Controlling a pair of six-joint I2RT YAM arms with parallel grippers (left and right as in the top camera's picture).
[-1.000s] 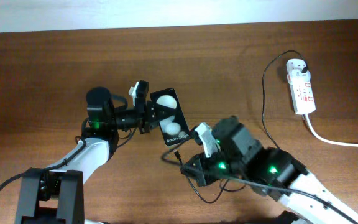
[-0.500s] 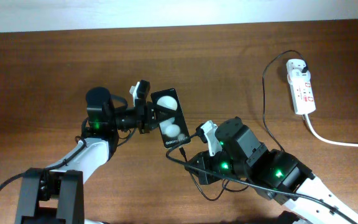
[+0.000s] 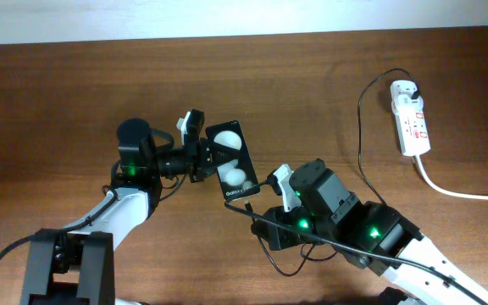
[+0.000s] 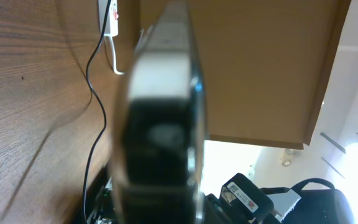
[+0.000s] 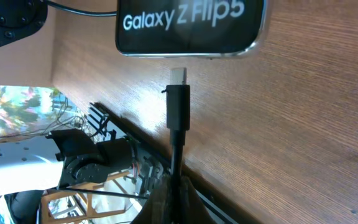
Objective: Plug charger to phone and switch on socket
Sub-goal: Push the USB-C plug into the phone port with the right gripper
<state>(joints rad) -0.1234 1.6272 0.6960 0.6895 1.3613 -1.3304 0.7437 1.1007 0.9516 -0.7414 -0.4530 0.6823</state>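
My left gripper is shut on the phone, a black glossy slab with two white round spots, held flat above the table; in the left wrist view it fills the middle as a blurred edge. My right gripper is shut on the charger cable. The silver plug tip points at the phone's lettered end, a short gap below it. The thin black cable runs to the white power strip at the right.
The strip's thick white cord trails off to the right edge. A loop of black cable lies on the wooden table below my right gripper. The wall edge runs along the top.
My right gripper has barely moved, the plug tip still just short of the phone's lower end. The left arm and phone have held still.
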